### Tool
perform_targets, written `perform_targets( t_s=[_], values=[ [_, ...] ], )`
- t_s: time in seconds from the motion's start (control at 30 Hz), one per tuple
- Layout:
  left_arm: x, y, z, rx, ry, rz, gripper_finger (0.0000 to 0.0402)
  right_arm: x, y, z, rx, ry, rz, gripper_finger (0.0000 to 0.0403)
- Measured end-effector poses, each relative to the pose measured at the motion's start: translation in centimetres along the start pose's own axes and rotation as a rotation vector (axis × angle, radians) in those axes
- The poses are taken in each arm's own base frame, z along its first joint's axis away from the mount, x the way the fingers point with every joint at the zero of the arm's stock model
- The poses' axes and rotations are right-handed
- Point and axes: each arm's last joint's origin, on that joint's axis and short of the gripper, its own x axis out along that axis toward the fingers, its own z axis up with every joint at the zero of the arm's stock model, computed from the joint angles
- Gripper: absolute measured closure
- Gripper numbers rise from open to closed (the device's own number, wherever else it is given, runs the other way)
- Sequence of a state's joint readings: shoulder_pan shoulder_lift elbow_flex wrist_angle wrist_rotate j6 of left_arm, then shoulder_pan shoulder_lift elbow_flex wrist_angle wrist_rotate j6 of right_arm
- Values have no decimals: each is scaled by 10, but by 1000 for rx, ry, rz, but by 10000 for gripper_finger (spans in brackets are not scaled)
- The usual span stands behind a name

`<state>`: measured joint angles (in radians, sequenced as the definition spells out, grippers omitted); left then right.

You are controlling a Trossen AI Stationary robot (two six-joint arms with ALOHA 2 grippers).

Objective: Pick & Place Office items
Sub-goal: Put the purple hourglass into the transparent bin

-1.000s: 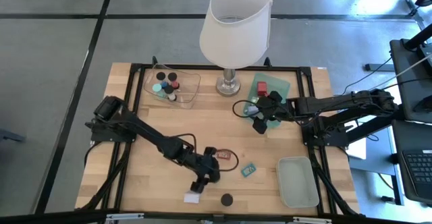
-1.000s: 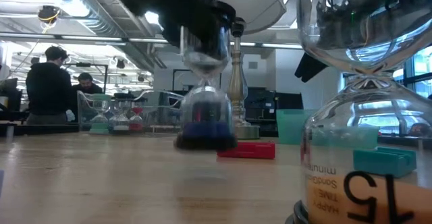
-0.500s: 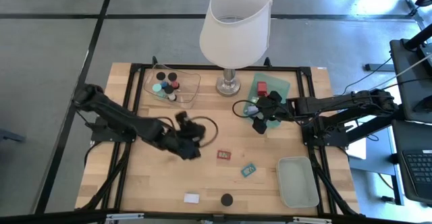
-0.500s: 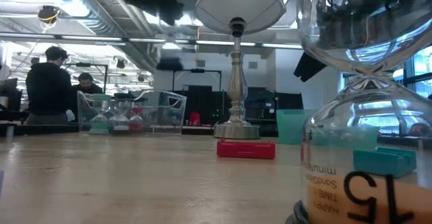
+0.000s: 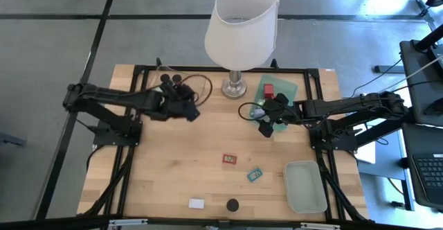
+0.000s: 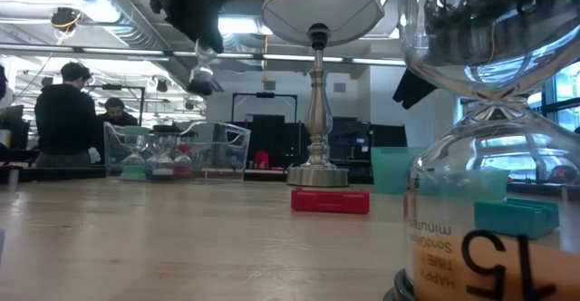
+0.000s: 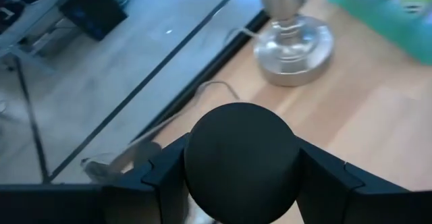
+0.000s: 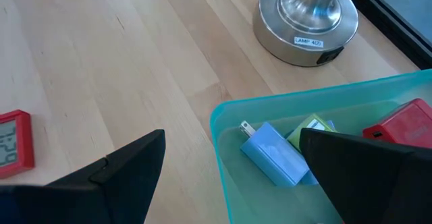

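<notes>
My left gripper (image 5: 184, 108) hovers at the near right corner of the clear tray (image 5: 196, 90) and is shut on a small sand timer (image 6: 201, 65) with black round caps. The tray holds several more timers (image 5: 173, 89). A red tag (image 5: 229, 159), a teal tag (image 5: 255, 175), a white block (image 5: 196, 204) and an upright timer (image 5: 232, 205) rest on the table toward its near edge. My right gripper (image 5: 266, 124) stands open over the near left corner of the teal tray (image 8: 223, 116), with nothing between its fingers. My left gripper pinches the timer's black round end cap (image 7: 239, 158) between its two fingers (image 7: 322, 178), one on either side of the cap. The fingers slant downward. The timer is lifted clear and hangs tilted below them, its other cap (image 6: 200, 87) lowest.
A big white-shaded lamp (image 5: 241, 23) stands on its metal base (image 5: 234, 87) between the two trays at the far edge. A grey-green tray (image 5: 304, 186) sits at the near right. The teal tray holds a red block (image 5: 267, 90) and a blue plug (image 8: 273, 153). People stand in the room beyond.
My left gripper has lifted the sand timer from the table near the white block and carried it up and toward the far left, to the clear tray's corner. Its wrist has rolled, and the timer, upright before, now hangs tilted.
</notes>
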<state>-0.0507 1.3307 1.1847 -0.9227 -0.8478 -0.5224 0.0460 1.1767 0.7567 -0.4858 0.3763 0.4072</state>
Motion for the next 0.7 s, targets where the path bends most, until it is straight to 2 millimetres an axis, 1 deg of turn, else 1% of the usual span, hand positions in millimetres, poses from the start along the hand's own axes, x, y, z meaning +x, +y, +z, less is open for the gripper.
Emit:
perform_targets(
  t_s=[0.13,0.3,0.43,0.53,0.7],
  values=[
    [15,11,5,-3,24,58,195,0,0,0,0,0,0,58],
    [27,21,7,-8,49,88,195,0,0,0,-15,0,-2,58],
    [42,18,-6,-7,36,39,195,0,-1,0,-23,-12,-30,58],
    [53,17,-15,-28,-39,-8,195,0,-1,0,-23,-12,-30,58],
    [77,27,-34,-99,-64,-50,194,0,-1,0,-23,-12,-30,58]
  ],
)
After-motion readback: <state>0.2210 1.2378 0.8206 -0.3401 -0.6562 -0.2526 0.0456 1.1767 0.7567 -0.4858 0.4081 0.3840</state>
